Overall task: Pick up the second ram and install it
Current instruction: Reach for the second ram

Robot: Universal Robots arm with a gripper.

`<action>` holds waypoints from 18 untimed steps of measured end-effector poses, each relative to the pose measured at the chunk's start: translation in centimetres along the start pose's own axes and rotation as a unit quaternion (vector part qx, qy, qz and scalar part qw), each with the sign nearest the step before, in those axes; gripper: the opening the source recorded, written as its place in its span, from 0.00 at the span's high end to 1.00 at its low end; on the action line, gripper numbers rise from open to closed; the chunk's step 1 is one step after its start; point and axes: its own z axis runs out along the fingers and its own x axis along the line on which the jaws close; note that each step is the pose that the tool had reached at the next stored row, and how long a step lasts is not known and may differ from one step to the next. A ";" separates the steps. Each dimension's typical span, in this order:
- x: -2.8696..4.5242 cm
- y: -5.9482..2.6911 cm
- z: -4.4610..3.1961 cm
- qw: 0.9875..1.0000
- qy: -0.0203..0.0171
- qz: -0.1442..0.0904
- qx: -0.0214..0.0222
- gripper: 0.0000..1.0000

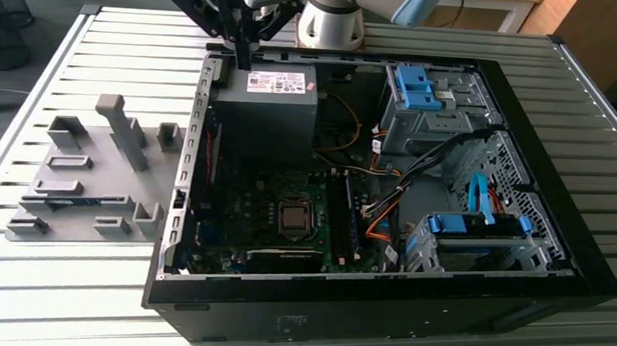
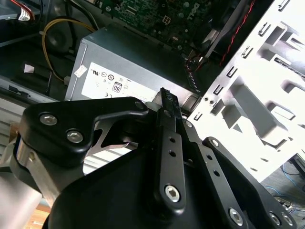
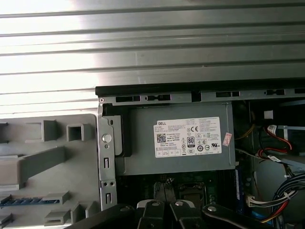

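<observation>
Gripper (image 1: 242,59) pinched narrow, fingertips together with nothing between, poised over power supply (image 1: 268,98) corner at eleven o'clock of computer case (image 1: 386,306). Well apart, at nine o'clock of case, second ram (image 1: 79,201) standing on its long edge in grey holder (image 1: 115,181).

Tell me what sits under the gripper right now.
The gripper hangs over the grey power supply, white label up, inside the open computer case. Whatever lies beneath the power supply is hidden.
</observation>
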 end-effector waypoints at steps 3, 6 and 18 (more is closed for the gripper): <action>0.06 0.00 0.01 1.000 0.000 0.000 0.000 0.89; 0.12 -0.01 0.02 1.000 0.000 0.000 0.000 0.89; 0.37 -0.03 0.05 1.000 0.000 0.000 0.000 0.89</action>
